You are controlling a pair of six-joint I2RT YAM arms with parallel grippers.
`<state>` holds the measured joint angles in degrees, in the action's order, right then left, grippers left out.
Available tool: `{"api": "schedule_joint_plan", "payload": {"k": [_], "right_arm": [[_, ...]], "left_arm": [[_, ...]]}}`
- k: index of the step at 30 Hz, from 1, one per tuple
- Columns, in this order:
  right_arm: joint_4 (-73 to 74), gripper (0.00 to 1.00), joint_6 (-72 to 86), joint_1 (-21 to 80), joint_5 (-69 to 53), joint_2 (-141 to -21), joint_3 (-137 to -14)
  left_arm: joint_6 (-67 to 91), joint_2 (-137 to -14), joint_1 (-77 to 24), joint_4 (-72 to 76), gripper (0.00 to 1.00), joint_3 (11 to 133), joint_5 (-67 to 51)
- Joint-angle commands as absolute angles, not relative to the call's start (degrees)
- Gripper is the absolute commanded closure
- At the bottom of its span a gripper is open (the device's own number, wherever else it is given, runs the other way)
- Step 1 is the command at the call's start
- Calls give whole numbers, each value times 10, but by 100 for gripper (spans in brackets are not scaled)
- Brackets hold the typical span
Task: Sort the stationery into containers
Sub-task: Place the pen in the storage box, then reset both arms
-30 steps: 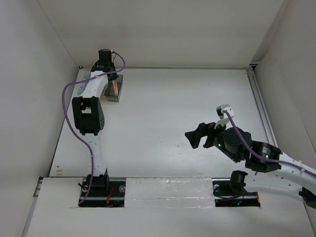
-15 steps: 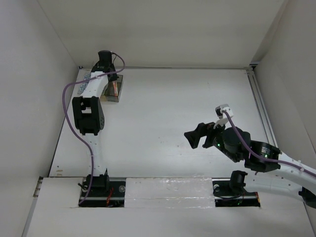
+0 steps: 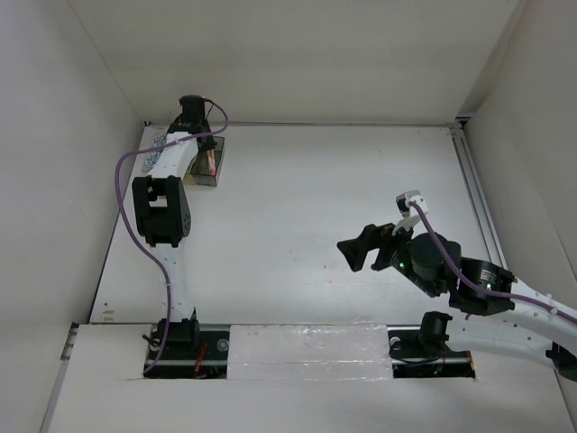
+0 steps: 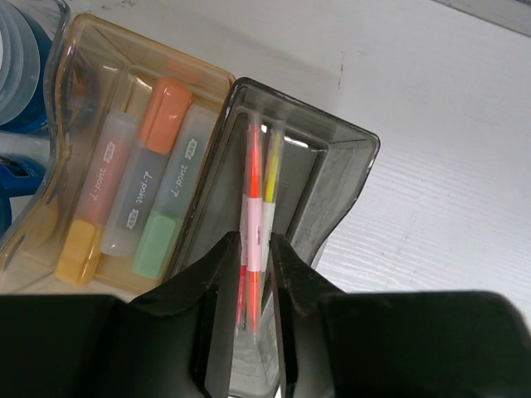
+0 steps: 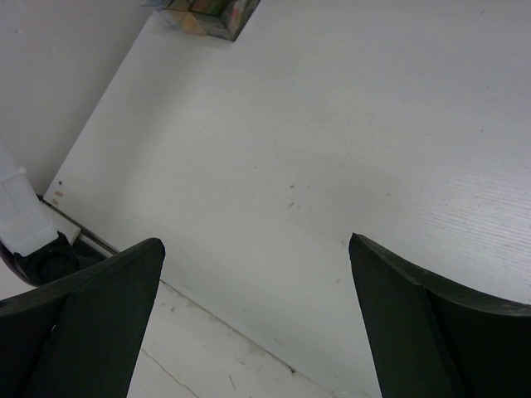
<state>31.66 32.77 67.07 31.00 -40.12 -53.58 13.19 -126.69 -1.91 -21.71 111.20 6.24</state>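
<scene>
left gripper (image 4: 255, 242): hung right over the smoky dark grey bin (image 4: 348, 170), fingers only a narrow slit apart
what sat in that slit: the orange-red pen (image 4: 252, 166) ran straight through the gap; honestly couldn't tell if the pads were pinching it or just flanking it
orange-red pen: lay lengthwise inside the dark grey bin, white band around its middle
yellow pen (image 4: 271, 162): same bin, just beside the orange-red one and parallel to it
amber bin (image 4: 99, 66): next one over, joined to the grey bin, with three short markers (image 4: 145, 178) side by side in it, caps yellow-orange, orange and green
clear bin (image 4: 60, 21): at the far end of the row, blue-and-white rolls (image 4: 21, 75) showing through it, mostly cut off by the frame edge
containers (image 3: 206, 164): parked at the far left corner of the table (image 3: 315, 198)
right gripper (image 5: 257, 282): jaws spread wide, nothing between them, held over bare tabletop on the near right, well apart from the bins
</scene>
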Motion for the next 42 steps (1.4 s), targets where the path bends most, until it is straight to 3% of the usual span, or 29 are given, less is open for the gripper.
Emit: {"api": "schedule_joint_plan", "payload": {"k": [1,4,7,10,12,13,16,17,28,31,35,42], "right_arm": [[288,1,321,667,308,-396,-538],[288,1,321,667,308,-396,-538],[288,1,321,667,308,-396,-538],[294,1,321,667,308,-396,-538],[302,1,321,667,315,-396,-543],[308,1,321,667,315,-396,-552],[332,0,321,667,337,-396,-575],[339,0,321,667,343,-396,-582],[465,0,334,667,396,-367,-677],[504,0,339,667,414,-360,-701],[538,0,339,667,436,-344,-718],[546,0,339,667,443,-315,-711]], "left_arm": [[135,-1261,-19,-212,82,1105,69],[135,-1256,-19,-212,74,1105,69],[141,-1239,-25,-219,72,1121,56],[146,-1202,-43,-239,62,1150,56],[152,-1180,-54,-261,49,1171,91],[172,-1168,-54,-274,33,1192,98],[207,-1101,-62,-326,19,1201,110],[227,-1075,-62,-331,1,1177,119],[259,-493,-62,-279,0,746,155],[259,-412,-62,-301,0,675,180],[253,-250,-62,-288,0,575,115],[253,-133,-62,-251,0,512,114]]}}
